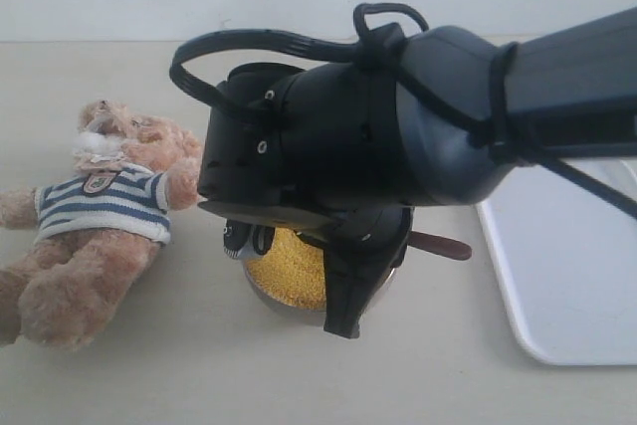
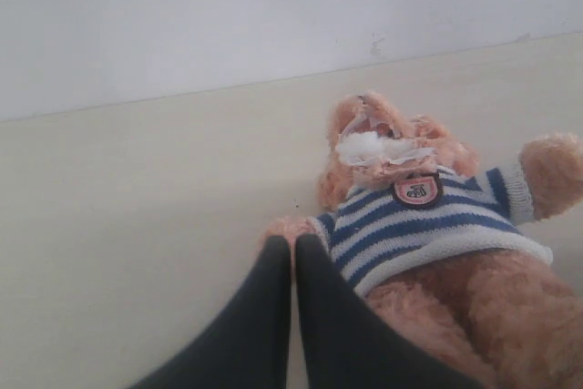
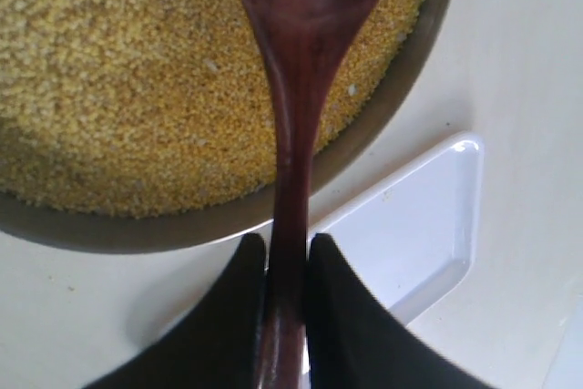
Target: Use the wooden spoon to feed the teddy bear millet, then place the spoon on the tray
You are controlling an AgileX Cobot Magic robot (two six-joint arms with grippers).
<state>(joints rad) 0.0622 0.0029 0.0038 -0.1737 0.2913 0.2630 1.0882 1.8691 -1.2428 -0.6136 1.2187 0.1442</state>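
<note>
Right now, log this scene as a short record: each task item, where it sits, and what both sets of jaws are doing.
millet: in the round metal bowl
teddy bear: lying on its back on the table, left of the bowl, apart from it
wooden spoon: handle clamped in the right jaws, its bowl over the millet; contact unclear
tray: white, on the table right of the bowl
left jaws: shut, holding nothing, beside the bear
right jaws: shut on the spoon handle

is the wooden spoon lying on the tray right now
No, the right claw grips the wooden spoon by its handle, with the spoon's bowl over the millet, not lying on the tray.
</note>
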